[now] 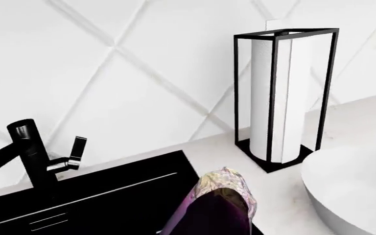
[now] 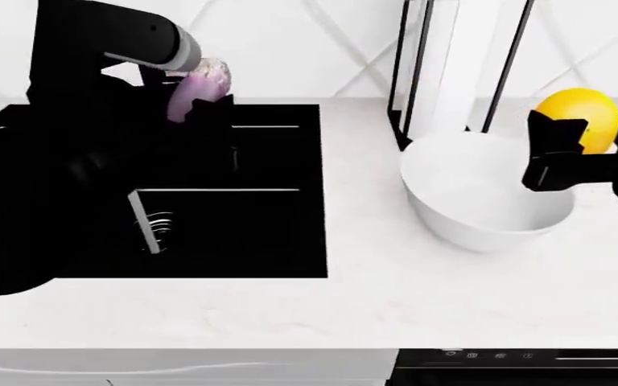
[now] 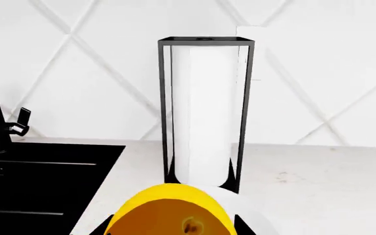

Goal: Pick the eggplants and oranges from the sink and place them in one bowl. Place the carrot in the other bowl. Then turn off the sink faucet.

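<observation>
Head view: left arm reaches over the back of the sink [image 2: 277, 233], left gripper [image 2: 203, 108] raised above the basin and clamped on the eggplant [image 2: 193, 90], which sits between the black fingers, pale purple and glossy. Left wrist view shows the same eggplant [image 1: 217, 203] held close to the lens, above the sink's near corner, with the faucet [image 1: 33, 156] at the basin's rim and its side lever sticking out. Right arm comes in from the right edge, right gripper [image 2: 554, 153] held at the far rim of the white bowl [image 2: 481, 217], gripping the orange [image 2: 582, 117] up in the air, not in the bowl. Right wrist view: orange [image 3: 172, 213] fills the lower frame. White bowl looks empty inside. Paper towel holder [image 3: 204, 112] stands upright just behind the bowl, on the counter [image 2: 373, 305]. Grey bowl and carrot are out of view.
</observation>
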You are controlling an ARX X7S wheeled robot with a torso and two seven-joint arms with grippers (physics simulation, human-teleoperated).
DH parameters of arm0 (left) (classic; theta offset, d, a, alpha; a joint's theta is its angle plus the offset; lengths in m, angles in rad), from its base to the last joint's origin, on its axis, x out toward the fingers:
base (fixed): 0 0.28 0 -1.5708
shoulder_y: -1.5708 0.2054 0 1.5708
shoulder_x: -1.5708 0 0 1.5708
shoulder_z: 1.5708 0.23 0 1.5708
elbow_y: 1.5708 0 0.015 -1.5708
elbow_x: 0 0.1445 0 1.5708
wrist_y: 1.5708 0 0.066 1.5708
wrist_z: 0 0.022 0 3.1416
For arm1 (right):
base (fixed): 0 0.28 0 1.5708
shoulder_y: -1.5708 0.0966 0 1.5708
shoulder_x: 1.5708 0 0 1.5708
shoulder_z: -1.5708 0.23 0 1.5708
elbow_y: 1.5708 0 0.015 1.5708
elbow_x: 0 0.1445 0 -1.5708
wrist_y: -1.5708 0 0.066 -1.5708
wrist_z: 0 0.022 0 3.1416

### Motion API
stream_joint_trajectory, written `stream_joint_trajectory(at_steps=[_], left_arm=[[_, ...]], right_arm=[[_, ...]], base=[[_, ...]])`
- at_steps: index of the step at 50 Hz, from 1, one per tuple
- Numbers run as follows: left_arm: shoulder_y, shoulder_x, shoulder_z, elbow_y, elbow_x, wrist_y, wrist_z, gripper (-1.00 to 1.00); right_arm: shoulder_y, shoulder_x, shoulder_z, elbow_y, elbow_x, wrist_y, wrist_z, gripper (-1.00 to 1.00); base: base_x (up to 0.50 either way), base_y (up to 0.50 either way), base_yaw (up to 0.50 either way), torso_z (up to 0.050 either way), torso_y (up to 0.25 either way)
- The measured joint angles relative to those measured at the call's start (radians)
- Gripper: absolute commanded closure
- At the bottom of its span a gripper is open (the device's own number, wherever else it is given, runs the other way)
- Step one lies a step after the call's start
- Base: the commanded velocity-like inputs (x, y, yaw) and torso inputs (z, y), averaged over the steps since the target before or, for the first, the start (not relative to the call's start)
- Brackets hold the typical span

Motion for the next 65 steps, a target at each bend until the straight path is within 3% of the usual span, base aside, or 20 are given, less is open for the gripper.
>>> stream_joint_trajectory(at_steps=[29,42,53,65], left_arm=[[-0.014,0.050,0.033,-0.026,0.032,0.020,0.001,1.00],[0.010,-0.035,-0.019,0.004,-0.022,0.026,0.007,1.00],[0.019,-0.054,-0.034,0.021,-0.056,0.038,-0.024,1.00],[0.015,-0.030,-0.021,0.007,-0.031,0.051,-0.048,1.00]], right_arm=[[-0.045,-0.004,0.023,-0.017,-0.040,-0.045,-0.031,1.00],[-0.056,-0.007,0.023,-0.023,-0.062,-0.058,-0.045,1.00],[-0.036,-0.012,-0.002,-0.017,-0.098,-0.051,-0.067,1.00],[-0.024,-0.017,-0.021,-0.016,-0.110,-0.045,-0.084,1.00]], base=[[0.18,-0.47,0.00,0.000,0.001],[0.42,-0.29,0.00,0.000,0.002],[0.44,-0.06,0.00,0.000,0.002],[-0.17,0.18,0.00,0.000,0.001]])
